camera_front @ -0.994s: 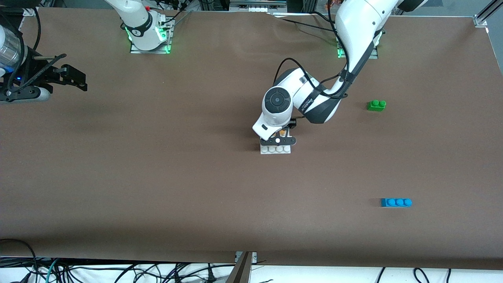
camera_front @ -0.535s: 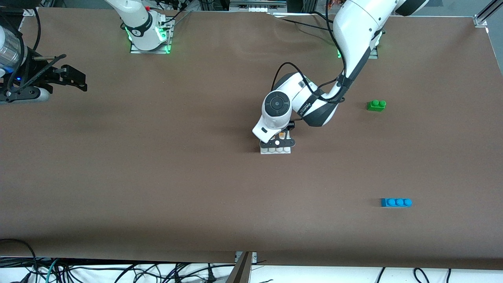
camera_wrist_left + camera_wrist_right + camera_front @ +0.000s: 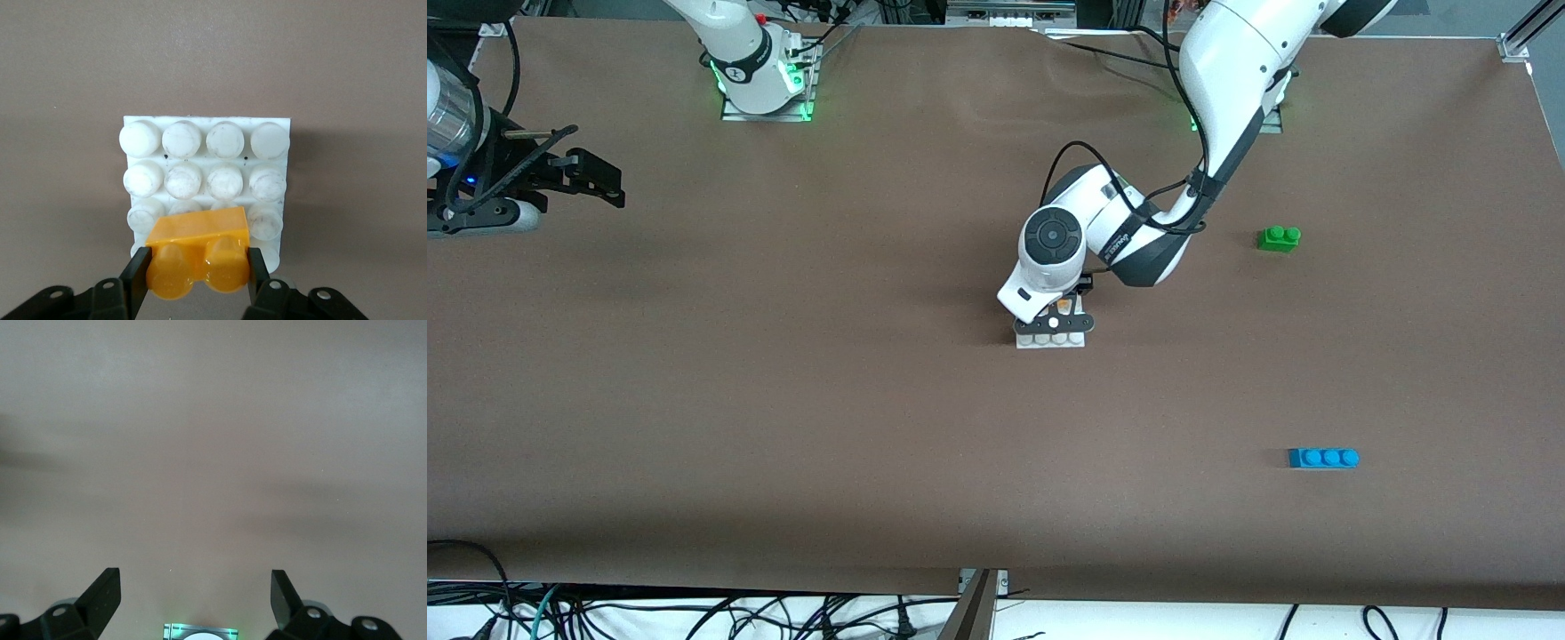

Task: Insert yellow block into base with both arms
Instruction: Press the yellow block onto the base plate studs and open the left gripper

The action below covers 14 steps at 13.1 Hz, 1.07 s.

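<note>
Left gripper (image 3: 195, 273) clenched on yellow block (image 3: 198, 257), over base (image 3: 207, 167) mid-table. Right gripper (image 3: 195, 590) spread wide, empty, waiting over table (image 3: 783, 427) edge.

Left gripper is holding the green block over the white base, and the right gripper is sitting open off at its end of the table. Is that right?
Not quite: the left gripper is shut on the yellow block, not the green one, as the left wrist view shows. The green block lies untouched on the table. The rest holds: the block is over the base, and the right gripper waits open.
</note>
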Each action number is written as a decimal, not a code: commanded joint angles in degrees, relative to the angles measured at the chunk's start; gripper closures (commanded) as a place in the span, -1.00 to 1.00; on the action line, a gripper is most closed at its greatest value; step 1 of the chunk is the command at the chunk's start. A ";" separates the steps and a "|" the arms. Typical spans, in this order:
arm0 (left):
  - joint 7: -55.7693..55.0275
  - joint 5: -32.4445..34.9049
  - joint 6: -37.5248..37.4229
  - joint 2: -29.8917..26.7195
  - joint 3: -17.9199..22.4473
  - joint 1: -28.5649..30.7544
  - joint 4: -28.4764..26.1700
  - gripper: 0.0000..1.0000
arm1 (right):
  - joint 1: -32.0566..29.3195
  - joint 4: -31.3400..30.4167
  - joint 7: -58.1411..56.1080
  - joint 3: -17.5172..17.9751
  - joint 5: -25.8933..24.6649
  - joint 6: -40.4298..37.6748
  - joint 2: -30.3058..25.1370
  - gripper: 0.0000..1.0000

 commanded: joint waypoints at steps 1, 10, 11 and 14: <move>0.12 2.03 -0.20 1.21 0.29 -0.77 0.98 0.45 | -0.25 1.37 -1.00 -0.05 0.13 -1.24 0.46 -0.99; 0.12 4.93 -0.12 2.09 0.20 -1.56 0.98 0.46 | -0.34 1.37 -1.00 -0.05 0.13 -1.15 0.54 -0.99; 0.12 4.93 -0.12 2.26 0.20 -1.64 0.98 0.46 | -0.34 1.37 -1.00 -0.05 0.13 -1.15 0.54 -0.99; 0.12 5.28 0.06 3.05 0.29 -1.99 0.98 0.46 | -0.34 1.37 -1.00 -0.05 0.13 -1.15 0.54 -0.99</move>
